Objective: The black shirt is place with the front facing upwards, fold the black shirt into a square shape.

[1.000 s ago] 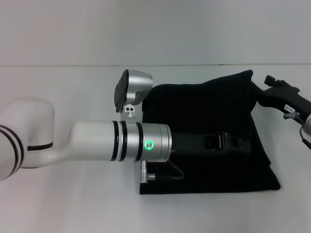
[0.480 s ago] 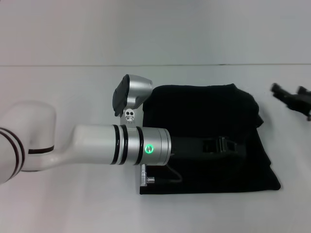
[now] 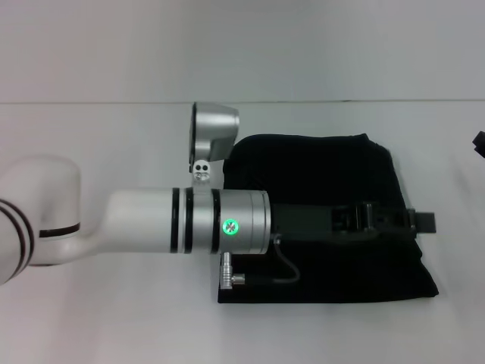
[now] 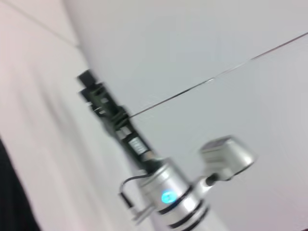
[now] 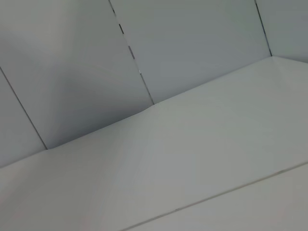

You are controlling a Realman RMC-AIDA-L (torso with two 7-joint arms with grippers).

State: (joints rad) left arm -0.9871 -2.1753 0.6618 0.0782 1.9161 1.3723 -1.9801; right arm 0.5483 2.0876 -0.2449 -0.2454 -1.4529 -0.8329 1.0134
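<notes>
The black shirt [image 3: 318, 174] lies folded into a rough square on the white table, with no lettering showing. My left arm reaches across it from the left. The left gripper [image 3: 423, 222] is raised over the shirt's right edge, its tip just past the cloth. Only a black sliver of my right gripper [image 3: 480, 142] shows at the right edge of the head view, clear of the shirt. In the left wrist view the right gripper [image 4: 89, 85] is raised above the table, and a strip of the shirt [image 4: 12, 197] shows in the corner.
The white table [image 3: 114, 318] spreads around the shirt, with a pale wall behind it. The left arm's silver wrist camera housing [image 3: 214, 129] stands over the shirt's far left corner. A cable [image 3: 280, 265] loops from the left wrist over the cloth.
The shirt's raised far right corner has dropped flat. The right gripper has pulled away to the right, nearly out of the head view. The left gripper has moved right above the shirt.
</notes>
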